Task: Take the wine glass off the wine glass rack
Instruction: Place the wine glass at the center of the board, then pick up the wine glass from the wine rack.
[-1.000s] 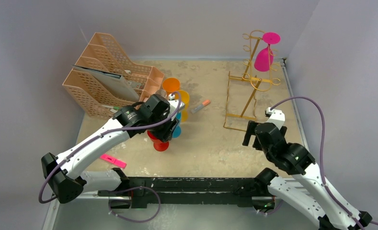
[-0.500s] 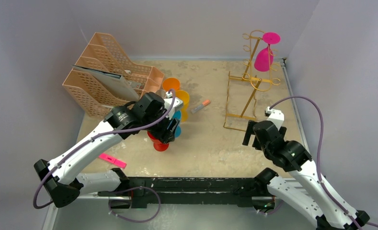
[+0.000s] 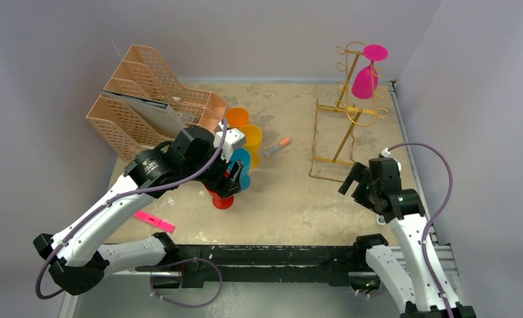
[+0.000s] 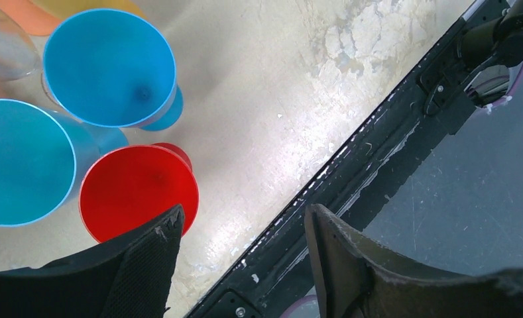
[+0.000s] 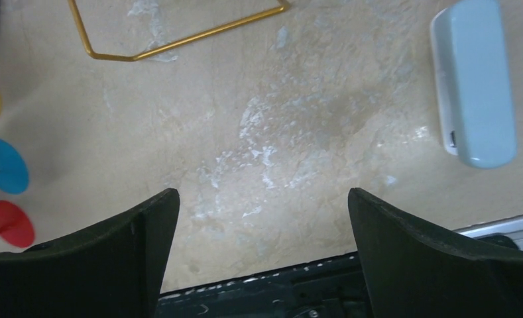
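Observation:
A magenta wine glass [image 3: 366, 78] hangs upside down on the gold wire wine glass rack [image 3: 347, 112] at the back right. The rack's base wire shows in the right wrist view [image 5: 179, 41]. My right gripper [image 3: 355, 179] is open and empty, low over the table, in front of the rack's base and well short of the glass; its jaws stand wide apart in the right wrist view [image 5: 264, 218]. My left gripper [image 3: 231, 180] is open and empty above a cluster of coloured glasses, beside the red glass [image 4: 138, 191].
A peach lattice file organiser [image 3: 156, 103] with papers stands at the back left. Orange [image 3: 236, 117], yellow [image 3: 252, 136], blue [image 4: 109, 66] and teal [image 4: 21, 162] glasses stand mid-table. An orange marker [image 3: 277, 147], a pink marker [image 3: 156, 221] and a pale blue stapler [image 5: 474, 79] lie on the table.
My left arm has lifted a little over the cups. My right arm has lowered its gripper a little. The glass still hangs on the rack.

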